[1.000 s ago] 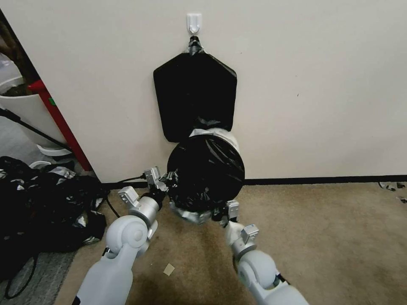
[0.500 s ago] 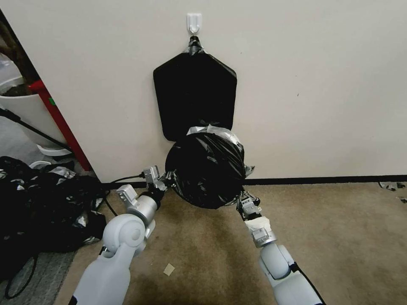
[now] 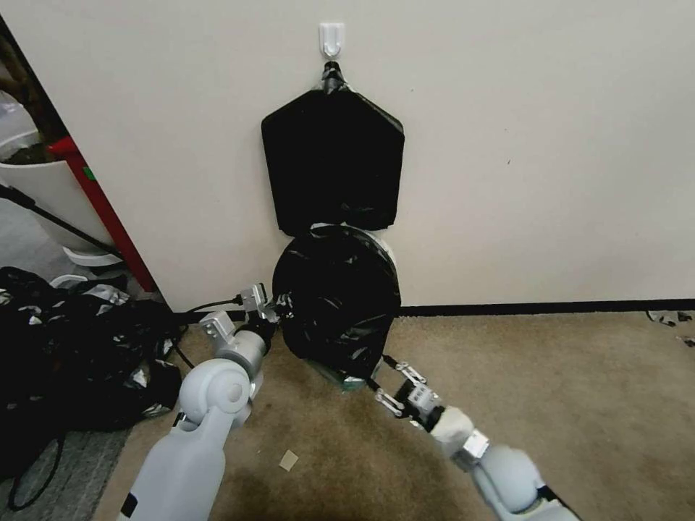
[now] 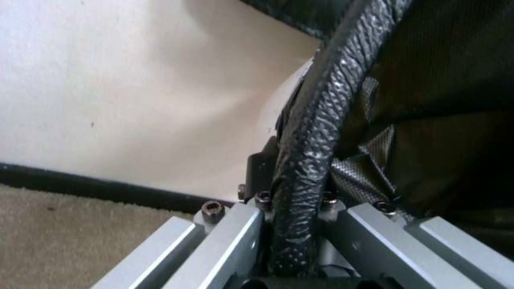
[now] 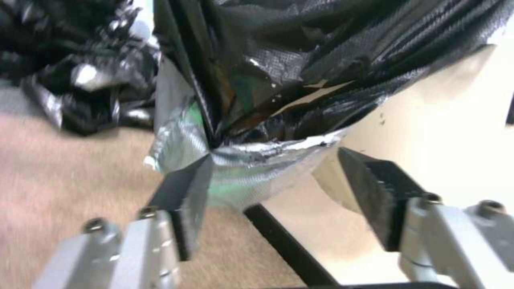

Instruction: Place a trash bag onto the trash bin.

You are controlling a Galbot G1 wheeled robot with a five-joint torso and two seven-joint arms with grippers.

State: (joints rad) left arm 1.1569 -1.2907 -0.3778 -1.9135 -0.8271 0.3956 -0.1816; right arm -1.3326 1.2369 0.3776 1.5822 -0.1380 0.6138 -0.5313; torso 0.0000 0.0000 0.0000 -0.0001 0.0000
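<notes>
Thin, glossy black plastic trash bag (image 3: pixel 337 297): light, limp, slippery film; left gripper (image 3: pixel 279 307) clamps its bunched rim, right gripper (image 3: pixel 391 380) spread apart beside its hem.

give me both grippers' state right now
Left gripper: shut on the trash bag.
Right gripper: open, holding nothing, just off the bag's edge.

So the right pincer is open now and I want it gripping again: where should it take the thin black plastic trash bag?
Probably the silvery gathered hem of the thin black plastic trash bag, approached from below on the robot's side; it hangs bunched right before the open right pincer.
</notes>
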